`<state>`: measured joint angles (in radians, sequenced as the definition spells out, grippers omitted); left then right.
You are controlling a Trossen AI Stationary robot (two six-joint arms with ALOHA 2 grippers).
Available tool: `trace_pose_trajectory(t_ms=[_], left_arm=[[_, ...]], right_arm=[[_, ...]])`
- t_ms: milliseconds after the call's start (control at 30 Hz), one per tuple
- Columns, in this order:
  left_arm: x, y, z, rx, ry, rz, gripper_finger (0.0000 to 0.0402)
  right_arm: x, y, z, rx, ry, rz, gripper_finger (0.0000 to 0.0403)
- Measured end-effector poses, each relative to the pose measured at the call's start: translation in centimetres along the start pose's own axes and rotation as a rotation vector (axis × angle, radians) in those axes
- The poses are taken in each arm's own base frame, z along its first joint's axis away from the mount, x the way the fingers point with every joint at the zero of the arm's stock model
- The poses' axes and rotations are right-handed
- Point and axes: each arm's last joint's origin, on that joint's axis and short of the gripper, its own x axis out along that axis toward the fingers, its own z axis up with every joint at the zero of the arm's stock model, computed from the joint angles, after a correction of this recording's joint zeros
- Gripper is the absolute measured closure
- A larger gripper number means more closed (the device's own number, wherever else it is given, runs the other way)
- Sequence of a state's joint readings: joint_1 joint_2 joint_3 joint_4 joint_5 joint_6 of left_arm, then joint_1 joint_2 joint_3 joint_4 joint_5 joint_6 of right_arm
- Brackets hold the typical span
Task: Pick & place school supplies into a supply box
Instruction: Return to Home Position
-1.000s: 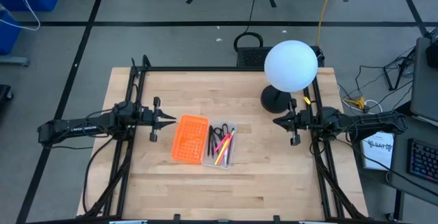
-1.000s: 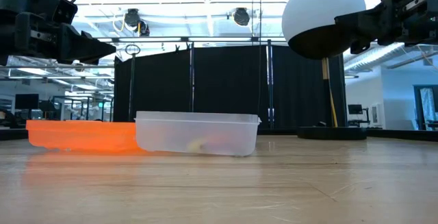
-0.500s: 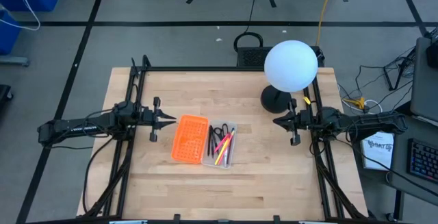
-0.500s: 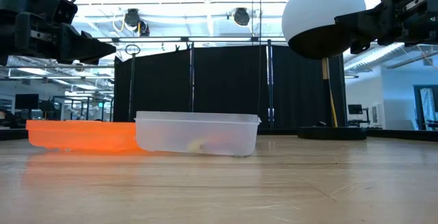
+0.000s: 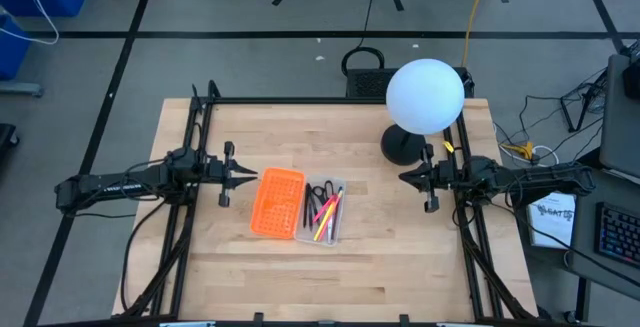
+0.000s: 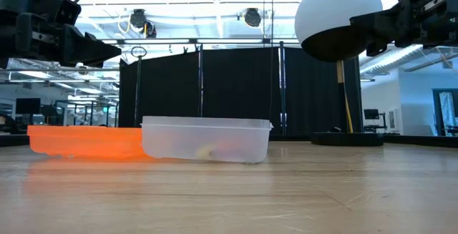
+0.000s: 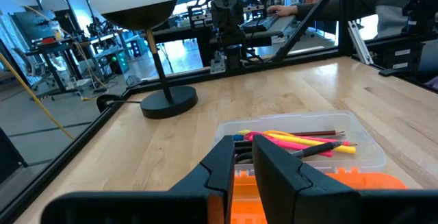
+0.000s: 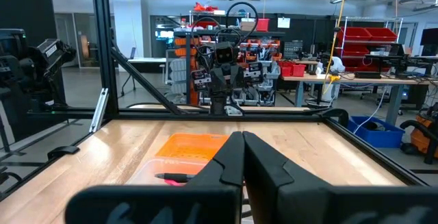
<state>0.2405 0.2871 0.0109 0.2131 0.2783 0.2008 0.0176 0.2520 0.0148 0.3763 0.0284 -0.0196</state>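
Note:
The clear supply box [image 5: 336, 185] sits at the table's middle, flat on its bottom. Inside it lie the school supplies: pink, yellow and black pens [image 5: 326, 215] and black-handled scissors [image 5: 316, 195]. In the left wrist view the pens [image 7: 301, 140] lie lengthwise in the box [image 7: 366, 157]. My left gripper [image 5: 254, 176] hangs level above the table's left side, just left of the orange tray, its fingers [image 7: 274, 162] a narrow gap apart with nothing between them. My right gripper [image 5: 403, 177] hangs level at the right, shut and empty, pointing at the box [image 8: 154, 172].
An orange perforated tray [image 5: 277, 202] lies against the box's left side. A lamp with a white globe [image 5: 425, 95] and a round black base [image 5: 402, 145] stands at the far right. Black frame rails [image 5: 190, 217] run along the table's left and right sides.

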Motion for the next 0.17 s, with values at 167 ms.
trace_pose_trajectory(t_ms=[167], left_arm=[[0.00,0.00,0.00,0.000,0.000,0.000,0.0339]], right_arm=[[0.00,0.00,0.00,0.000,0.000,0.000,0.0403]])
